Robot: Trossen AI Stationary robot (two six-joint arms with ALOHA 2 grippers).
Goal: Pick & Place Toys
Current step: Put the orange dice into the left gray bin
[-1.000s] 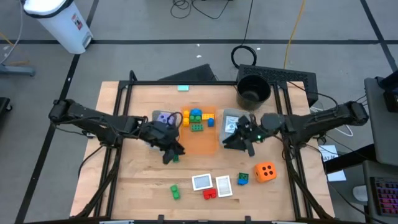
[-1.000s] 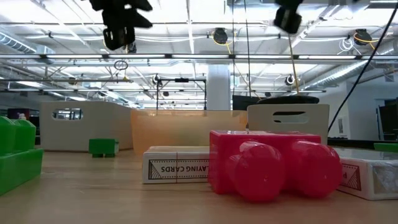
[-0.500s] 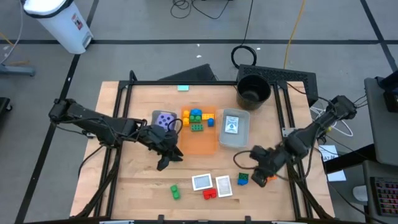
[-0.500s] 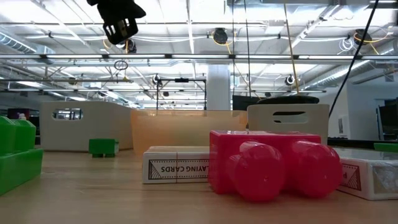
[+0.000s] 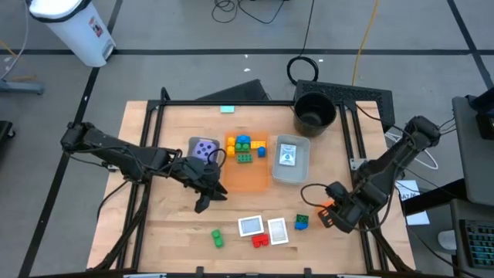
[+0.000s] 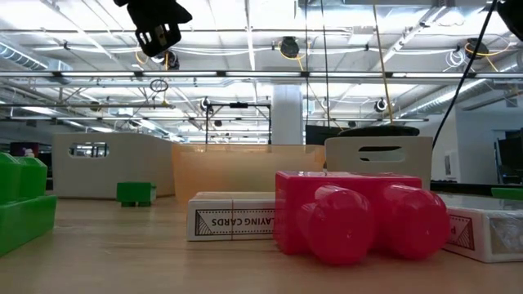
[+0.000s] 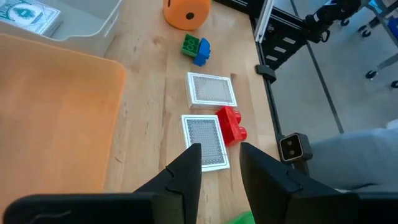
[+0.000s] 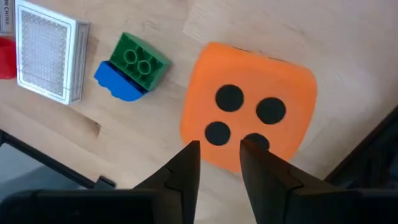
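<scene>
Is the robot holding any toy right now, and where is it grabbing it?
No, nothing is held. The right gripper hangs above the orange die with narrow, empty jaws; the left gripper is empty above the table.

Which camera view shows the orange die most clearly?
The right wrist view: the orange die fills the picture, spots plain. The left wrist view shows part of it at the edge. In the high view the right claw covers most of it. The low view misses it.
</scene>
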